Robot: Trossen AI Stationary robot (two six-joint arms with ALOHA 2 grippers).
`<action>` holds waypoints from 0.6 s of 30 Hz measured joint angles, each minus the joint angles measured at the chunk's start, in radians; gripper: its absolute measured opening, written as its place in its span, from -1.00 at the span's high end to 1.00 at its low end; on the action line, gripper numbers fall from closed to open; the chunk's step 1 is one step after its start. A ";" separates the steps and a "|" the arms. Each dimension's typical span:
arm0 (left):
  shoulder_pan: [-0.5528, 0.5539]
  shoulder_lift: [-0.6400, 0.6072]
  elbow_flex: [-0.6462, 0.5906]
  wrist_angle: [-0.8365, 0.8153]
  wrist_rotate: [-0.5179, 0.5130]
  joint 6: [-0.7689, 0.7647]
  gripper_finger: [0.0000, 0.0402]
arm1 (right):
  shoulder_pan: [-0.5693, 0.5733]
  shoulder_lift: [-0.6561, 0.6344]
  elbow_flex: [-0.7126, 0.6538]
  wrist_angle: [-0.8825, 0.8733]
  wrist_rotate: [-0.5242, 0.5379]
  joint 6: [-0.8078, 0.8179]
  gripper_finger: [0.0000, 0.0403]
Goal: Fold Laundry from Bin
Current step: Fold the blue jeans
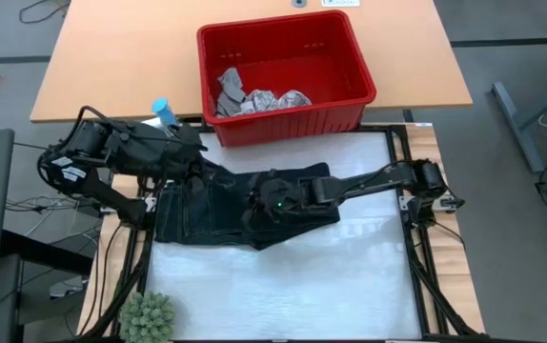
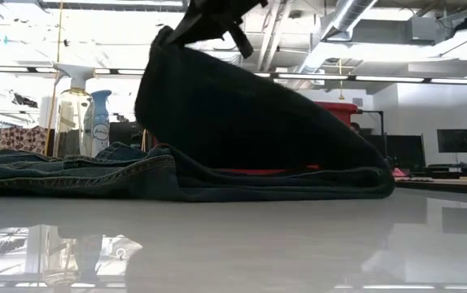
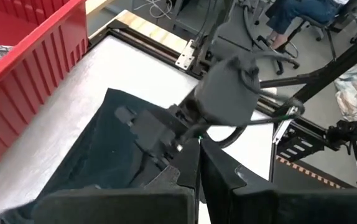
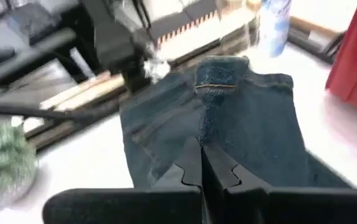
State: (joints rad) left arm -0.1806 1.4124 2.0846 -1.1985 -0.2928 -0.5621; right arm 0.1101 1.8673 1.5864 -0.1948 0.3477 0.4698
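The dark trousers (image 1: 207, 217) lie across the white table top, waist (image 2: 71, 167) flat at the left. My right gripper (image 1: 257, 203) is shut on them and lifts a peak (image 2: 176, 49) above the lower layer. My left gripper (image 1: 207, 164), fingers shut (image 3: 198, 165), hovers over the trousers' far left part; I cannot tell whether it touches them. The red bin (image 1: 350, 57) stands behind the table, with a grey cloth (image 1: 228, 86) and a white printed cloth (image 1: 275, 99) lying on its floor. My right gripper (image 2: 217, 15) holds a bunch of the trousers' upper layer (image 2: 186, 37), coming from the table's right and slanting down. The fingers themselves hide the exact spot. From the hold the cloth slopes down to a fold (image 2: 380, 183) on the table; a short part hangs steeply on the left.
A blue-capped spray bottle (image 1: 163, 111) stands at the far left beside the left arm. A green plant (image 1: 148, 316) sits at the near left corner. Bare white table (image 1: 350, 276) lies near and to the right. Black frame rails (image 1: 416, 257) edge the table.
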 joint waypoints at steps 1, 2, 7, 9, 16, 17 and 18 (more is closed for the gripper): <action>0.000 0.000 0.000 0.001 0.000 0.000 1.00 | 0.002 0.010 0.000 0.005 -0.004 0.000 0.92; 0.000 0.000 0.000 0.001 0.000 0.000 1.00 | 0.004 0.018 0.000 0.016 -0.011 0.001 0.92; 0.000 0.000 0.000 -0.010 0.000 0.000 1.00 | 0.011 0.042 0.002 0.012 -0.012 0.002 0.92; 0.000 0.000 0.000 -0.010 0.000 0.001 1.00 | 0.011 0.049 0.000 -0.004 -0.013 0.001 0.92; 0.000 0.000 0.000 -0.010 -0.001 0.003 1.00 | 0.022 0.070 0.000 0.004 0.004 -0.031 0.92; 0.000 0.000 0.000 -0.010 -0.001 0.003 1.00 | 0.022 0.067 0.000 0.016 0.013 -0.038 0.92; 0.000 0.000 0.000 -0.011 -0.001 0.004 1.00 | 0.022 0.061 0.000 0.019 0.023 -0.052 0.92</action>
State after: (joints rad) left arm -0.1806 1.4124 2.0846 -1.2095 -0.2937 -0.5585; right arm 0.1324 1.9284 1.5864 -0.1753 0.3711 0.4182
